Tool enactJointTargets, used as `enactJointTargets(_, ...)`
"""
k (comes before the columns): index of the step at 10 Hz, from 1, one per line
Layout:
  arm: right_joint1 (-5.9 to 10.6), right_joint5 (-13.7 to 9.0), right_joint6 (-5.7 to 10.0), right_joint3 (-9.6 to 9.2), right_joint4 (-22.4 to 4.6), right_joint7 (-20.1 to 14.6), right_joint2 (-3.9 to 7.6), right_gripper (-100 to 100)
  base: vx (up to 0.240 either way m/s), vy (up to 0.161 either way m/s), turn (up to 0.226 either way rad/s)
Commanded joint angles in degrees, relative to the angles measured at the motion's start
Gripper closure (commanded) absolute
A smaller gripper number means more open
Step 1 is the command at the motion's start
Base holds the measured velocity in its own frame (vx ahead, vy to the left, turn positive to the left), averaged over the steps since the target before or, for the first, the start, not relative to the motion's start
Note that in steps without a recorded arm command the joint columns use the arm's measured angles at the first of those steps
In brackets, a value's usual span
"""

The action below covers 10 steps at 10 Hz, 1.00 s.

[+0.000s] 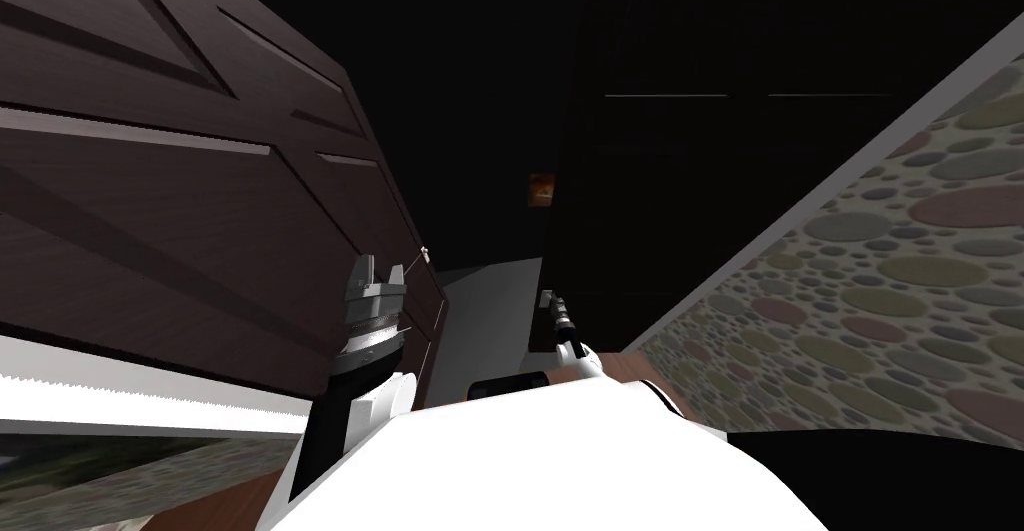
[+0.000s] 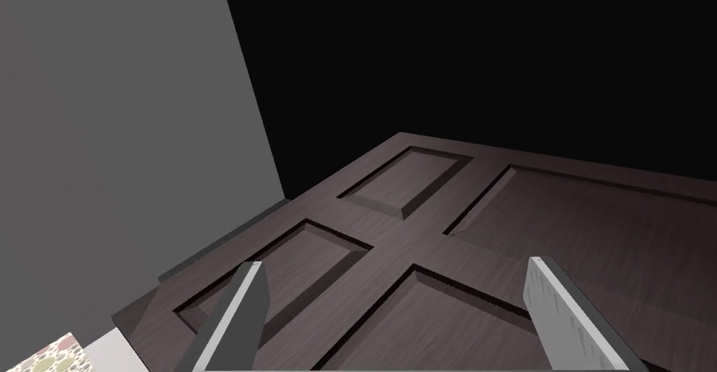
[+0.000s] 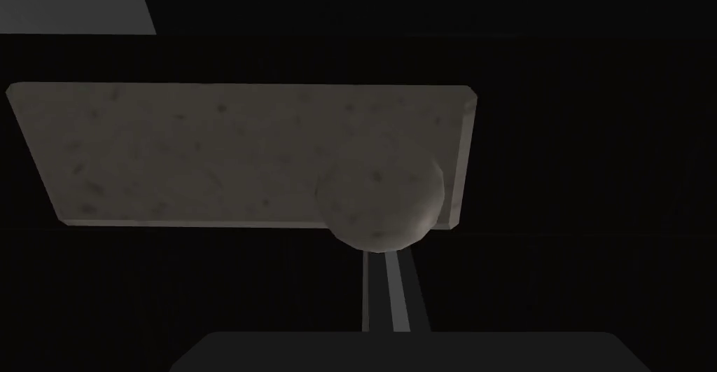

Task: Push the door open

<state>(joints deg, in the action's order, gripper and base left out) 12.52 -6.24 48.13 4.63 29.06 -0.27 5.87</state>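
Observation:
A very dark door (image 1: 700,175) stands ahead of me, almost black in the head view. On it sits a speckled grey plate (image 3: 210,150) with a round knob (image 3: 381,203). My right gripper (image 3: 387,263) is shut, its two fingers pressed together and their tips at the knob's edge; it reaches forward to the door (image 1: 550,300). To my left is a dark brown panelled door (image 1: 170,205), swung at an angle. My left gripper (image 1: 381,270) is raised close to its face, open with nothing between the fingers (image 2: 395,263), which point at the recessed panels (image 2: 406,178).
A pebble-patterned wall (image 1: 890,285) with a pale trim runs along my right. A plain grey wall (image 2: 119,122) meets the brown door's edge, and a black area lies beyond it. A small orange patch (image 1: 541,188) shows in the gap between the two doors, above a strip of grey floor (image 1: 490,315).

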Motion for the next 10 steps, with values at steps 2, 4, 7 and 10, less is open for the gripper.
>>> enactJointTargets(2,0.07,0.03,-0.12,-0.08,0.14,0.00,-0.11,-100,-0.105,0.042,-0.027)
enactJointTargets(4,0.17,0.06,-0.27,-0.18,0.32,0.00,-0.30,-100,-0.192,0.050,-0.029)
enactJointTargets(7,0.34,0.13,-0.54,-0.36,0.64,0.00,-0.76,-100,-0.216,0.081,-0.034)
enactJointTargets(10,0.46,0.03,-0.08,-0.22,0.12,-0.02,-0.58,-100,-0.055,0.061,-0.005)
